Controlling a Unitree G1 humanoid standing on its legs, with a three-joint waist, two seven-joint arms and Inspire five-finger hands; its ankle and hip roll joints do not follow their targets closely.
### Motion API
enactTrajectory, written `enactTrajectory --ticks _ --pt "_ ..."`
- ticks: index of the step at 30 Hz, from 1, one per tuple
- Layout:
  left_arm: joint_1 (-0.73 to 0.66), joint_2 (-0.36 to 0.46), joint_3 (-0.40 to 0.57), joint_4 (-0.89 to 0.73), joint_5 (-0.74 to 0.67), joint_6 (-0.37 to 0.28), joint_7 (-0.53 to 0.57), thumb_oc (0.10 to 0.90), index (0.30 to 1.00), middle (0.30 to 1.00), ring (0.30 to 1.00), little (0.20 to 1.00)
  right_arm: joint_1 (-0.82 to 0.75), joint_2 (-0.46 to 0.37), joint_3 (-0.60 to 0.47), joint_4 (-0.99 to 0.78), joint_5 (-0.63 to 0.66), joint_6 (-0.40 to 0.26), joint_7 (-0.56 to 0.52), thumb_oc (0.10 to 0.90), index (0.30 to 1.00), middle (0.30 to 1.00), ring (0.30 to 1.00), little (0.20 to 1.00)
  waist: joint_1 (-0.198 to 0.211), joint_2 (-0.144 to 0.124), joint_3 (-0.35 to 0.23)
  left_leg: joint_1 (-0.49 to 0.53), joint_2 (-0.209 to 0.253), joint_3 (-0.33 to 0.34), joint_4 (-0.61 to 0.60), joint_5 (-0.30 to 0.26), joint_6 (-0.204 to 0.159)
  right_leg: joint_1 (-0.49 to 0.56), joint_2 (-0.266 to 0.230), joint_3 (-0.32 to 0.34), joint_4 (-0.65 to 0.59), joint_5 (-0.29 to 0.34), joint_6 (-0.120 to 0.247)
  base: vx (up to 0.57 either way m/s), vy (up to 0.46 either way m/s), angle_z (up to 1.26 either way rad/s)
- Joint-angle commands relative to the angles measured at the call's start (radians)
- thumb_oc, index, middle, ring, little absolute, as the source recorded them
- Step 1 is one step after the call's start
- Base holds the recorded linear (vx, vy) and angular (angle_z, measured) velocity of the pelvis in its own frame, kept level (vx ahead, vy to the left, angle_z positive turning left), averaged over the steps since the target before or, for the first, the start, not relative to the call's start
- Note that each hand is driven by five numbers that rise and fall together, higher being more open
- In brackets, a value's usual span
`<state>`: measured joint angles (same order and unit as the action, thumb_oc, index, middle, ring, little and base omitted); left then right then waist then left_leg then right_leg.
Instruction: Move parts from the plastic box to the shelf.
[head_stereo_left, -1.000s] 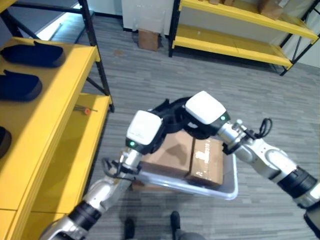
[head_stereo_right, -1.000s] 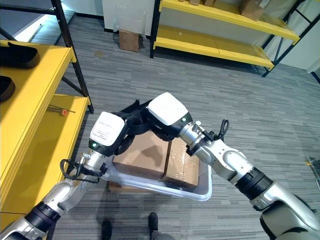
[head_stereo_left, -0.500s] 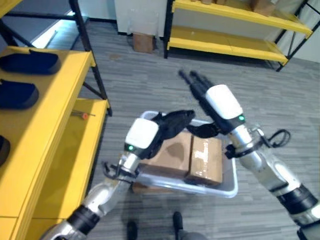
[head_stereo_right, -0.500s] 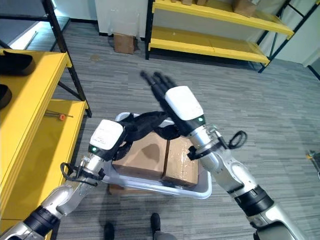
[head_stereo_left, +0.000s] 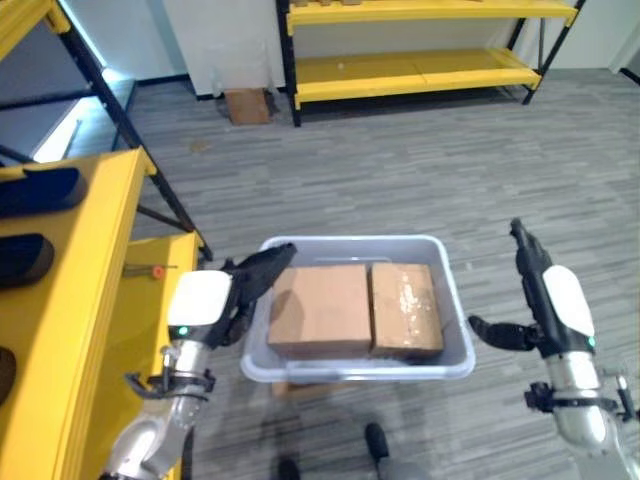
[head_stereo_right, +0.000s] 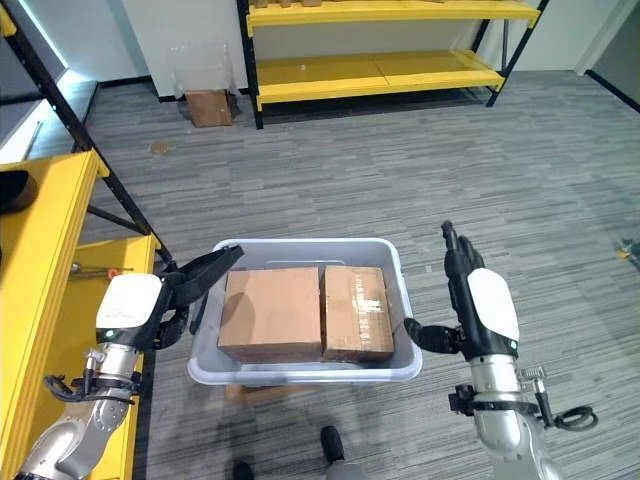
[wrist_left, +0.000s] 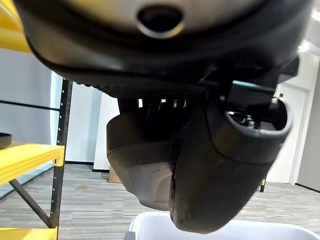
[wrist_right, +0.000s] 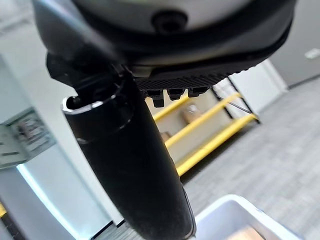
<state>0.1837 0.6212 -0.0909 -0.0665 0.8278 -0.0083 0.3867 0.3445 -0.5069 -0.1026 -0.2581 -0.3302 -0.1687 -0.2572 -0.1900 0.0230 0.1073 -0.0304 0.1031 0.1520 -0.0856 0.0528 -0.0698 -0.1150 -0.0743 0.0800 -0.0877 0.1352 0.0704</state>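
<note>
A pale grey plastic box (head_stereo_left: 352, 243) stands on a brown support in the middle. It holds two cardboard cartons side by side, a wider one (head_stereo_left: 320, 308) and a narrower taped one (head_stereo_left: 405, 308). My left hand (head_stereo_left: 258, 275) is nearly closed, its straight fingers reaching over the box's left rim, holding nothing. My right hand (head_stereo_left: 548, 292) is open to the right of the box, fingers up and thumb (head_stereo_left: 495, 332) pointing at the box's right wall, apart from it. The yellow shelf (head_stereo_left: 95, 255) runs along the left with dark parts (head_stereo_left: 40, 190) on its upper level.
A small orange-tipped tool (head_stereo_left: 150, 270) lies on the shelf's lower level. Black shelf posts (head_stereo_left: 150, 165) slant down beside the box's left. Yellow racks (head_stereo_left: 420, 70) and a small carton (head_stereo_left: 245, 105) stand at the far wall, across open grey floor.
Both hands have left the cartons. The right hand swung out to the box's right side, and the left drew back to the left rim. The camera has shifted too.
</note>
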Motion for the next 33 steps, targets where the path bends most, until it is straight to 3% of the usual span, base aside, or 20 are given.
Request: enactTrajectory --ticks 1,5,10,12,16,17,19,20,21,22,23,25,26,28,29,30,31,32,33 --pt "-0.114 0.038 0.079 -0.094 -0.036 -0.045 0.126 0.4 0.3 0.3 0.3 0.3 -0.114 -0.028 -0.055 -0.052 0.088 -0.09 -0.032 0.9 1.0 1.0 1.0 1.0 -0.007 0.012 -0.079 0.013 0.042 -0.004 -0.002 -0.019 0.001 0.06 -0.008 0.029 0.094 -0.207 0.026 -0.04 -0.087 -0.06" --pt "-0.057 0.022 0.145 -0.127 -0.065 -0.043 0.141 0.4 0.3 0.3 0.3 0.3 -0.132 -0.018 -0.023 -0.039 0.118 -0.1 -0.028 0.9 1.0 1.0 1.0 1.0 0.0 0.024 -0.063 0.014 0.065 -0.01 -0.002 0.002 -0.01 0.04 0.028 0.017 0.156 -0.243 0.001 -0.08 -0.109 0.01" --pt "-0.023 -0.003 0.182 -0.158 -0.099 -0.041 0.157 0.4 0.3 0.3 0.3 0.3 -0.187 -0.05 0.021 -0.036 0.092 -0.103 -0.03 0.9 1.0 1.0 1.0 1.0 0.025 0.017 -0.036 0.007 0.104 -0.02 -0.002 0.034 -0.022 -0.004 0.082 -0.004 0.254 -0.289 -0.028 -0.11 -0.157 0.0" --pt "-0.014 -0.021 0.194 -0.164 -0.127 -0.036 0.174 0.4 0.3 0.3 0.3 0.3 -0.248 -0.068 0.057 -0.027 0.098 -0.103 -0.035 0.9 1.0 1.0 1.0 1.0 0.06 0.006 0.0 -0.012 0.134 -0.037 -0.002 0.074 -0.034 -0.048 0.113 -0.039 0.333 -0.321 -0.048 -0.23 -0.293 0.0" --pt "-0.034 -0.03 0.166 -0.153 -0.15 -0.034 0.179 0.4 0.3 0.3 0.3 0.3 -0.313 -0.097 0.079 -0.027 0.101 -0.104 -0.048 0.9 1.0 1.0 1.0 1.0 0.096 -0.005 0.046 -0.106 0.158 -0.07 -0.002 0.166 -0.068 -0.093 0.122 -0.126 0.381 -0.345 -0.071 -0.2 -0.246 0.3" --pt "-0.045 -0.026 0.154 -0.147 -0.15 -0.032 0.177 0.4 0.3 0.3 0.3 0.3 -0.32 -0.108 0.076 -0.029 0.096 -0.103 -0.054 0.9 1.0 1.0 1.0 1.0 0.095 -0.009 0.05 -0.122 0.15 -0.059 -0.002 0.171 -0.067 -0.095 0.106 -0.155 0.38 -0.352 -0.073 -0.2 -0.221 1.46" --pt "-0.084 -0.016 0.112 -0.134 -0.135 -0.032 0.156 0.4 0.3 0.3 0.3 0.3 -0.292 -0.111 0.05 -0.017 0.086 -0.097 -0.068 0.9 1.0 1.0 1.0 1.0 0.083 -0.019 0.058 -0.147 0.127 0.064 -0.001 0.177 -0.048 -0.074 0.063 -0.249 0.324 -0.338 -0.067 -0.22 -0.256 1.44" --pt "-0.097 -0.016 0.105 -0.137 -0.136 -0.035 0.151 0.4 0.3 0.3 0.3 0.3 -0.272 -0.112 0.035 -0.015 0.076 -0.095 -0.073 0.9 1.0 1.0 1.0 1.0 0.072 -0.022 0.059 -0.127 0.13 0.114 0.018 0.171 -0.044 -0.072 0.046 -0.278 0.311 -0.323 -0.066 -0.16 -0.152 1.08" --pt "-0.098 -0.016 0.103 -0.137 -0.136 -0.035 0.151 0.4 0.3 0.3 0.3 0.3 -0.268 -0.112 0.032 -0.017 0.076 -0.095 -0.073 0.9 1.0 1.0 1.0 1.0 0.071 -0.022 0.062 -0.124 0.129 0.112 0.021 0.168 -0.044 -0.065 0.044 -0.281 0.308 -0.323 -0.065 -0.15 -0.087 1.81" --pt "-0.102 -0.014 0.099 -0.145 -0.135 -0.042 0.146 0.4 0.3 0.3 0.3 0.3 -0.238 -0.108 0.018 -0.015 0.066 -0.089 -0.077 0.9 1.0 1.0 1.0 1.0 0.063 -0.029 0.059 -0.11 0.134 0.125 0.084 0.119 -0.038 -0.061 0.028 -0.305 0.286 -0.311 -0.067 -0.07 -0.113 2.03" --pt "-0.112 -0.018 0.101 -0.153 -0.136 -0.055 0.142 0.4 0.3 0.3 0.3 0.3 -0.189 -0.092 -0.011 -0.016 0.063 -0.09 -0.082 0.9 1.0 1.0 1.0 1.0 0.047 -0.048 0.048 -0.075 0.139 0.122 0.163 0.025 -0.048 -0.043 0.006 -0.325 0.245 -0.309 -0.061 -0.07 -0.111 1.39" --pt "-0.121 -0.022 0.095 -0.155 -0.136 -0.056 0.143 0.4 0.3 0.3 0.3 0.3 -0.151 -0.08 -0.037 -0.026 0.067 -0.094 -0.085 0.9 1.0 1.0 1.0 1.0 0.032 -0.053 0.043 -0.06 0.161 0.123 0.24 -0.009 -0.053 -0.028 -0.002 -0.354 0.218 -0.296 -0.061 -0.07 -0.041 0.82" --pt "-0.135 -0.03 0.096 -0.152 -0.139 -0.054 0.148 0.4 0.3 0.3 0.3 0.3 -0.1 -0.049 -0.064 -0.026 0.097 -0.106 -0.087 0.9 1.0 1.0 1.0 1.0 0.007 -0.051 0.025 -0.001 0.194 0.142 0.285 -0.024 -0.062 -0.032 -0.01 -0.396 0.204 -0.288 -0.062 -0.08 -0.011 1.11" --pt "-0.137 -0.034 0.094 -0.151 -0.134 -0.051 0.154 0.4 0.3 0.3 0.3 0.3 -0.071 -0.031 -0.08 -0.028 0.113 -0.109 -0.086 0.9 1.0 1.0 1.0 1.0 -0.006 -0.042 0.015 0.042 0.198 0.132 0.291 -0.035 -0.067 -0.032 -0.009 -0.418 0.202 -0.286 -0.062 -0.03 0.081 0.81" --pt "-0.136 -0.039 0.1 -0.143 -0.13 -0.044 0.16 0.4 0.3 0.3 0.3 0.3 -0.055 -0.009 -0.087 -0.016 0.136 -0.11 -0.078 0.9 1.0 1.0 1.0 1.0 -0.014 -0.023 0.0 0.104 0.15 0.084 0.245 -0.088 -0.067 -0.051 -0.005 -0.425 0.212 -0.279 -0.055 -0.02 0.139 0.81" --pt "-0.135 -0.04 0.1 -0.142 -0.13 -0.044 0.161 0.4 0.3 0.3 0.3 0.3 -0.054 -0.01 -0.087 -0.017 0.137 -0.11 -0.077 0.9 1.0 1.0 1.0 1.0 -0.016 -0.022 0.0 0.111 0.148 0.085 0.235 -0.088 -0.064 -0.05 -0.007 -0.427 0.218 -0.283 -0.051 -0.05 0.175 0.57" --pt "-0.134 -0.045 0.102 -0.141 -0.126 -0.044 0.163 0.4 0.3 0.3 0.3 0.3 -0.049 -0.004 -0.09 -0.01 0.141 -0.109 -0.085 0.9 1.0 1.0 1.0 1.0 -0.029 -0.016 -0.004 0.116 0.144 0.104 0.191 -0.108 -0.057 -0.059 -0.015 -0.431 0.222 -0.274 -0.045 -0.06 0.156 0.35" --pt "-0.136 -0.053 0.106 -0.143 -0.121 -0.039 0.166 0.4 0.3 0.3 0.3 0.3 -0.035 0.008 -0.111 -0.013 0.142 -0.113 -0.09 0.9 1.0 1.0 1.0 1.0 -0.054 -0.009 -0.017 0.135 0.16 0.171 0.127 -0.103 -0.057 -0.067 -0.035 -0.454 0.227 -0.266 -0.035 -0.04 0.204 0.28" --pt "-0.127 -0.054 0.106 -0.152 -0.108 -0.039 0.161 0.4 0.3 0.3 0.3 0.3 -0.02 0.017 -0.116 -0.009 0.144 -0.109 -0.089 0.9 1.0 1.0 1.0 1.0 -0.05 0.004 -0.032 0.138 0.156 0.181 0.079 -0.093 -0.065 -0.065 -0.041 -0.467 0.228 -0.264 -0.034 0.02 0.293 0.97"
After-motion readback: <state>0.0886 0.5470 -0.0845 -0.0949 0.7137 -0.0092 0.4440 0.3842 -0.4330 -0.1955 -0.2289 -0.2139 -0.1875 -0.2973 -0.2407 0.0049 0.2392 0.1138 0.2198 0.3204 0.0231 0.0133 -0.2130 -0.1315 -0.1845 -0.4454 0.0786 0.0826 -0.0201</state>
